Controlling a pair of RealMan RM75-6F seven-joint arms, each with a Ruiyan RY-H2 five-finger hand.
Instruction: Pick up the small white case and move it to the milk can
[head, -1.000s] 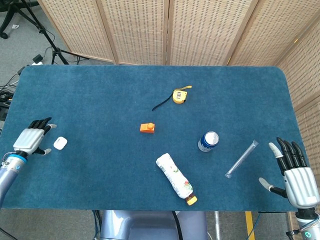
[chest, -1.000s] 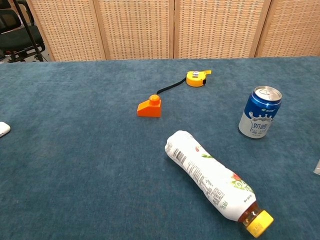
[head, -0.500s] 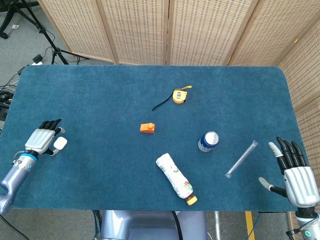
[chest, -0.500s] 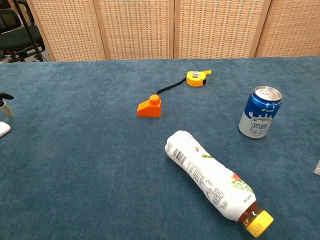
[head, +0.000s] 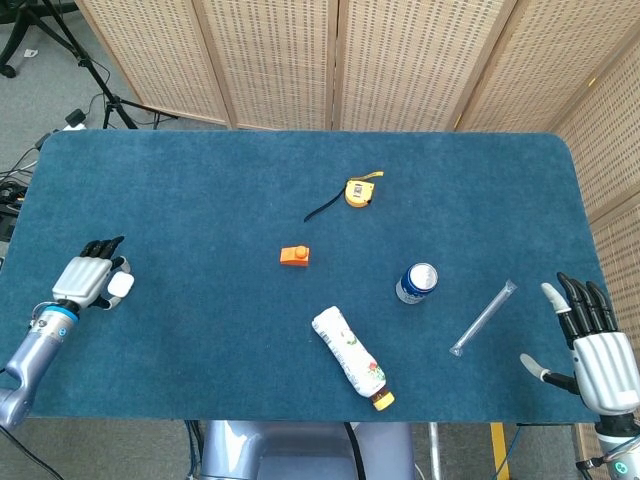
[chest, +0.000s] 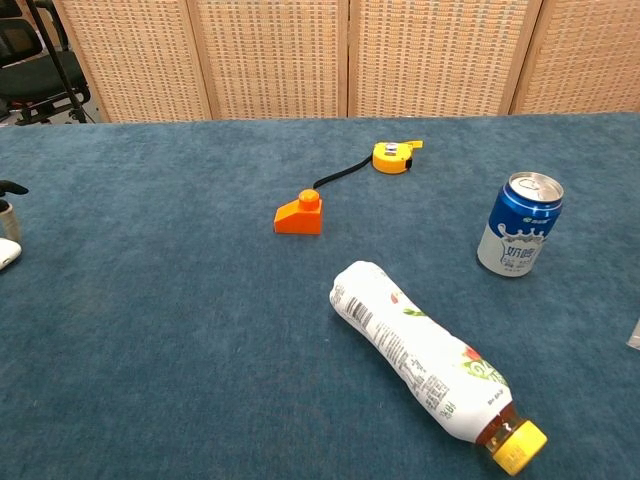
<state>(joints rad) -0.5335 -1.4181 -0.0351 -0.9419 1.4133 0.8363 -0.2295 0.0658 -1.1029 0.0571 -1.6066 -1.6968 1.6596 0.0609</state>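
Right hand (head: 597, 352) sits at the table's near right corner, fingers spread, holding nothing. Bottle (head: 350, 357) lies on its side near the front edge. Left hand (head: 85, 281) is at the small white case (head: 120, 285) on the left, touching it; grip unclear. Further back, milk can (head: 416, 283) stands upright, well apart from the case.

White case (head: 120, 285) far left; milk can (head: 417, 283) upright, well apart.

Left hand (head: 82, 279) fingers partly curled; right hand (head: 596, 352) spread, empty.
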